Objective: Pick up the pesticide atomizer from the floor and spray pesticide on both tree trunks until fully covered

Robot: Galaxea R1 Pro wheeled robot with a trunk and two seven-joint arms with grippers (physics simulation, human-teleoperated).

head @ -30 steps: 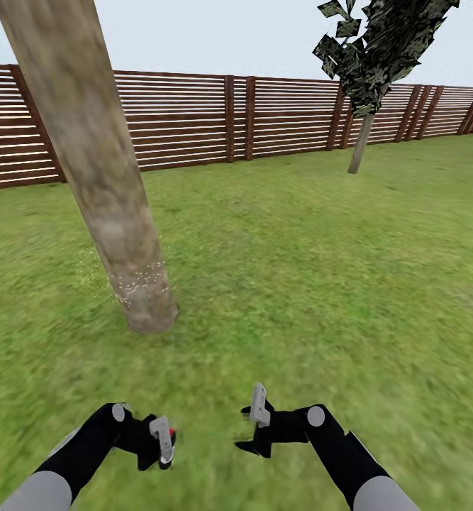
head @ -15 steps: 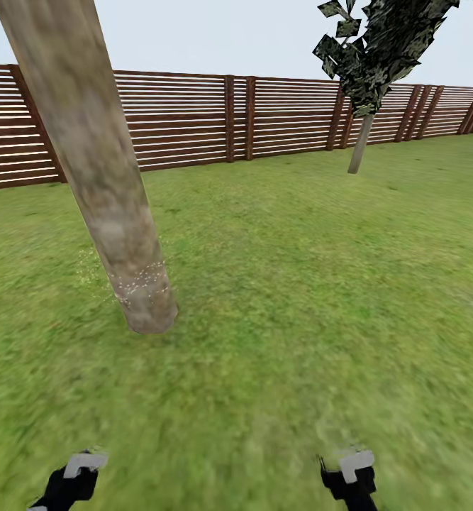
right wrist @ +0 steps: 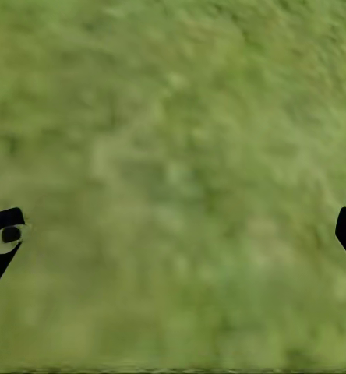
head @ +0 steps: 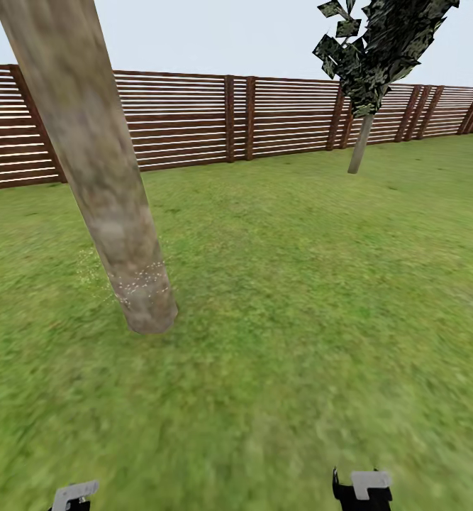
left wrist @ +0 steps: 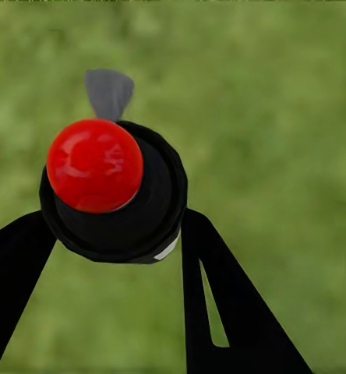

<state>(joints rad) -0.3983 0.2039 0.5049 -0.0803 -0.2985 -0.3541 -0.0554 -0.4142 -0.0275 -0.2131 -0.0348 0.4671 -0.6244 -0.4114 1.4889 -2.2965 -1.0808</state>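
Nearest, the left wrist view looks down the left gripper [left wrist: 114, 234], whose two black fingers [left wrist: 227, 312] press against the sides of the atomizer [left wrist: 114, 191], a round black body topped by a red knob with a grey nozzle poking out beyond it, held over blurred grass. From the head camera that gripper is just a grey and black tip at the near left edge [head: 73, 495], and the atomizer cannot be made out there. The right wrist view has the right gripper [right wrist: 173, 234] spread wide, its two fingertips [right wrist: 1, 241] at opposite edges with nothing but lawn between them; the head view catches its top at the near right edge [head: 362, 490]. Farther out on the grass [head: 286, 284], the head view alone gives the trees, two in all: a thick beige-grey trunk [head: 94, 163] at the left, with tiny white specks [head: 140, 280] dotting its lower part and the turf beside it, and far right a thin-stemmed tree with a dark leafy crown [head: 378, 42]. One slatted brown fence [head: 193, 121] runs behind both.
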